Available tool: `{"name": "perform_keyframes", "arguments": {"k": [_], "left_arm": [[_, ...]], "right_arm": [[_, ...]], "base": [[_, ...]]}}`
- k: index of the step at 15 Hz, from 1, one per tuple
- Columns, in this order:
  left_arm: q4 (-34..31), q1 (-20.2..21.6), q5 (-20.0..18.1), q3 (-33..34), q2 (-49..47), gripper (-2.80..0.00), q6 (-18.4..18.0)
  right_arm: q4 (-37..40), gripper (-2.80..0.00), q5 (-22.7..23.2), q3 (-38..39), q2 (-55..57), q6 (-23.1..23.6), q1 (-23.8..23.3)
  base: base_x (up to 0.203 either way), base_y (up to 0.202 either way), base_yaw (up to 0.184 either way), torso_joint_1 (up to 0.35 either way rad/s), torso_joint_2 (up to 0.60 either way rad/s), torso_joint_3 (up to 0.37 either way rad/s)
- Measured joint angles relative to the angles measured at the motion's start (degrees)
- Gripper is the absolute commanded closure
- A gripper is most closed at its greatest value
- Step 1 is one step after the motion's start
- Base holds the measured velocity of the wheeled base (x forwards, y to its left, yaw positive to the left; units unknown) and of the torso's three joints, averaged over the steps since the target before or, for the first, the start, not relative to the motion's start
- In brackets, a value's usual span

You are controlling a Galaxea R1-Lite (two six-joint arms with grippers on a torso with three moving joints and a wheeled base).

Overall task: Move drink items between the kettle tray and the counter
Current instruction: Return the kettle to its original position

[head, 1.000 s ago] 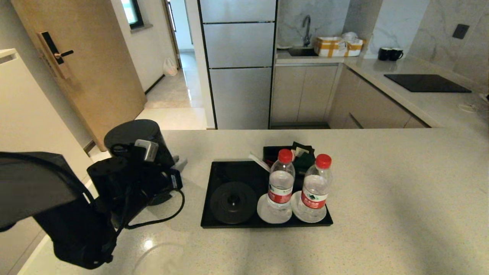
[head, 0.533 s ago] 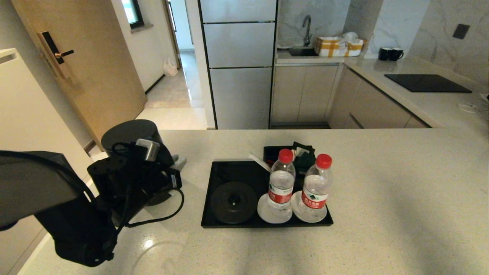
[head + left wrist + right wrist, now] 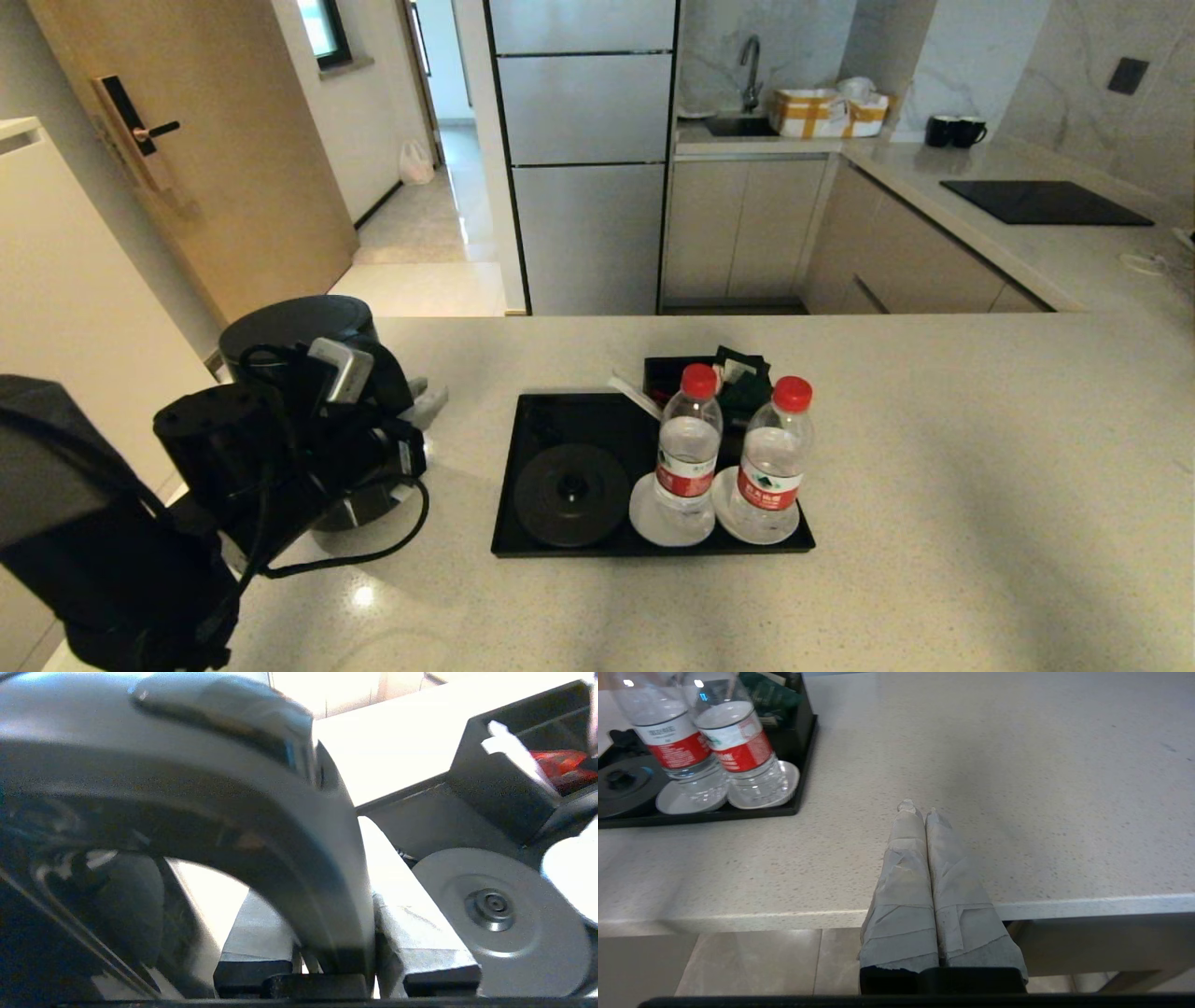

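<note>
The matte-black kettle [image 3: 299, 327] is at the counter's [image 3: 934, 467] left end, its silver underside showing. My left gripper [image 3: 415, 403] is shut on the kettle's handle [image 3: 280, 835], which sits between the two fingers [image 3: 420, 933]. The black kettle tray [image 3: 560, 420] lies mid-counter with the empty round base disc [image 3: 571, 493] on it. Two red-capped water bottles [image 3: 686, 448] [image 3: 773, 457] stand on saucers at the tray's right end. My right gripper [image 3: 920, 809] hangs shut and empty at the counter's front edge, right of the tray; it is outside the head view.
A smaller black box of sachets [image 3: 738, 378] sits behind the bottles. White saucers [image 3: 644, 523] lie under them. The counter's left edge runs close beside the kettle. Two black mugs [image 3: 952, 131] and a black cooktop [image 3: 1041, 201] are on the far counter.
My left arm has pulled the kettle leftward and nearer to me, away from the tray; its silver underside now shows. Tray and bottles have not moved.
</note>
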State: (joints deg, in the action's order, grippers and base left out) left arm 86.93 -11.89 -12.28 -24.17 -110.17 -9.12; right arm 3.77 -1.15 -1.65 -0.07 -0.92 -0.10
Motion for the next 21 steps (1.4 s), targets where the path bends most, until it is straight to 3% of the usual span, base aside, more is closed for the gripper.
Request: {"name": "perform_keyframes", "arguments": {"k": [5,8,10,12,21], "left_arm": [[0.20,-0.90,-3.42,2.00,6.10,0.00,-0.09],[-0.17,-2.96,-8.02,2.98,8.99,0.00,0.05],[-1.32,-5.63,-12.66,4.00,10.12,0.00,0.26],[-1.57,-8.87,-14.31,4.30,10.67,0.00,0.28],[-2.76,-25.37,-14.62,2.81,11.16,0.00,6.70]], "right_arm": [[0.00,0.00,0.02,-0.02,0.00,0.00,0.02],[0.00,0.00,0.02,-0.02,0.00,0.02,0.00],[0.00,0.00,0.02,-0.02,0.00,0.03,0.00],[0.00,0.00,0.00,0.00,0.00,-0.01,0.07],[0.00,0.00,0.02,-0.02,0.00,-0.01,-0.04]], "base": [[0.000,0.000,0.000,0.000,0.00,0.000],[0.000,0.000,0.000,0.000,0.00,0.000],[0.000,0.000,0.000,0.000,0.00,0.000],[0.000,0.000,0.000,0.000,0.00,0.000],[0.000,0.000,0.000,0.000,0.00,0.000]]}}
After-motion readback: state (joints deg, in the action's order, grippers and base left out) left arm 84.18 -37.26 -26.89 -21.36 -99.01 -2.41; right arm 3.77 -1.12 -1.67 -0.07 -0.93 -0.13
